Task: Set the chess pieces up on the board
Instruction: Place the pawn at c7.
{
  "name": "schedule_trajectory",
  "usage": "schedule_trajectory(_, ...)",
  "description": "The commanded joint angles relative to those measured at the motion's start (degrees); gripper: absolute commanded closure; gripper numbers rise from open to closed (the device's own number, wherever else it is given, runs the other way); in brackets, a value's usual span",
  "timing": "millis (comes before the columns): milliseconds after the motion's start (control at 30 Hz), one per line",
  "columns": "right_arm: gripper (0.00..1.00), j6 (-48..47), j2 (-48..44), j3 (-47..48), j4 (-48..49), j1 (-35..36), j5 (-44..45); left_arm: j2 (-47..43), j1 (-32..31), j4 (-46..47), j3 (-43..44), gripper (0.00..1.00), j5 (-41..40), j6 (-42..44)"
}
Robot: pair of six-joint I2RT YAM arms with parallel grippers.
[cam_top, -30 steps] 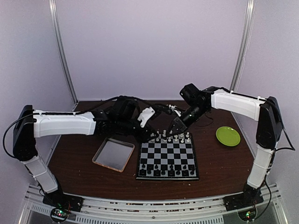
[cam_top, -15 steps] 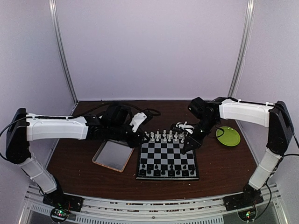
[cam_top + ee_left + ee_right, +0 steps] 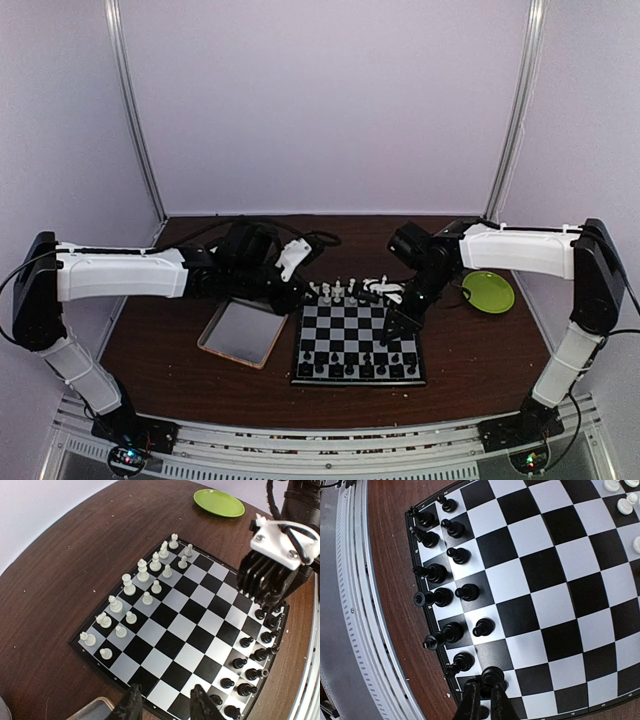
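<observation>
A dark brown wooden table [image 3: 150,345] carries a shallow silver rectangular tray [image 3: 243,333] left of centre, set slightly askew. A small round lime-green plate [image 3: 488,291] lies well apart from it, toward the right edge. Pale lilac walls [image 3: 330,100] stand behind, with metal posts [image 3: 135,120] in the corners.

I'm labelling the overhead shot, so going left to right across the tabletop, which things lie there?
Metal tray → chessboard → green plate.

The checked board [image 3: 181,626] is laid flat; white pieces [image 3: 143,571] are stood in its two far rows, black pieces [image 3: 440,597] in the near two, one clamped by the right gripper [image 3: 484,686].
</observation>
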Motion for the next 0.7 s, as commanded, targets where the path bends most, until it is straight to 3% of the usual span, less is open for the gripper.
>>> schedule_trajectory(0,0.91,0.29,0.88,-1.8,1.9,1.64,0.81,-2.16,0.38,0.21,-0.81,0.66,-0.58,-0.61)
schedule_trajectory(667,0.91,-0.56,4.62,-2.31,2.84,2.65,1.61,-2.31,0.63,0.06,-0.84,0.66,-0.77,-0.52)
